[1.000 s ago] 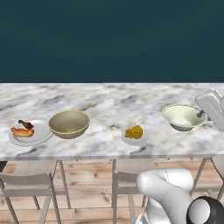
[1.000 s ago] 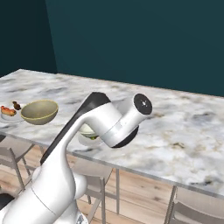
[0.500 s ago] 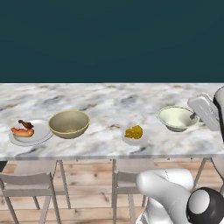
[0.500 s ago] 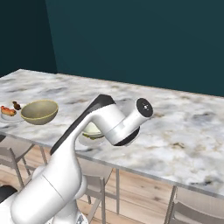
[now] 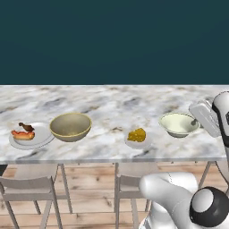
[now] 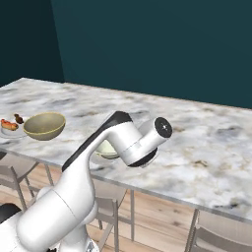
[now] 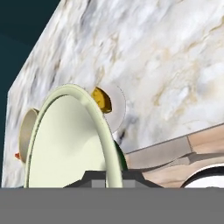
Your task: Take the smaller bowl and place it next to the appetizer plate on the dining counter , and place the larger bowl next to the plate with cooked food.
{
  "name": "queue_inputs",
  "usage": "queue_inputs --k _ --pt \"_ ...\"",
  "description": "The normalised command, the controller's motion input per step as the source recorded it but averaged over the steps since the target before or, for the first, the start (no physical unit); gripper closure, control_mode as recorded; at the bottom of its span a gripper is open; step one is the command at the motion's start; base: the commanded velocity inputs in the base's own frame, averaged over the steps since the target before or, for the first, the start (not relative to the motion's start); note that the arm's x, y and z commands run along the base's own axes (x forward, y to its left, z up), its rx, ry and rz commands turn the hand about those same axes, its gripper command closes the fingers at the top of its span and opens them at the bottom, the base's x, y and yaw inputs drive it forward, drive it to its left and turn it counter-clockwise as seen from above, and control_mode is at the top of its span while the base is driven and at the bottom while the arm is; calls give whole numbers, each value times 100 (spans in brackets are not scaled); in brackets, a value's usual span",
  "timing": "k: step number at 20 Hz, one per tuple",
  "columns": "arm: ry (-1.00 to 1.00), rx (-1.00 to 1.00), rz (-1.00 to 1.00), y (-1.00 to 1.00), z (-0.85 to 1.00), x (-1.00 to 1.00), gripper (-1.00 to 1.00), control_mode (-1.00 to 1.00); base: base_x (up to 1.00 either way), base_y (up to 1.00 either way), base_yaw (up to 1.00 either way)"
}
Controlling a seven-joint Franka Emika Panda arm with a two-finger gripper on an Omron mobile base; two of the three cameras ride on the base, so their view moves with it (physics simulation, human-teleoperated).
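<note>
Left base view shows part of the marble tabletop [image 5: 103, 107]: sausage on the wide plate [image 5: 31, 136] beside the larger bowl [image 5: 70, 126], yellow food on the appetizer plate [image 5: 137, 138], and the smaller bowl [image 5: 179, 124] empty, its rim pinched between the jaws of the gripper [image 5: 195, 120]

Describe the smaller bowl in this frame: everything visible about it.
The smaller bowl is pale cream-white, thin-rimmed, smooth and empty. It is held upright above the dining counter, right of the appetizer plate and apart from it. The gripper meets its right rim; the hand view shows that rim running down between the fingertips.
</note>
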Motion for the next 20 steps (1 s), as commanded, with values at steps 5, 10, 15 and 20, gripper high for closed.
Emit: queue_inputs --k 5,10,15,20 --pt "0 0 0 -16 -26 15 100 -100 0 0 0" --pt "0 0 0 -22 -26 19 100 -100 0 0 0" --pt "0 0 0 -10 -22 24 100 -100 0 0 0" --pt "1 0 0 -1 -22 25 100 -100 0 0 0"
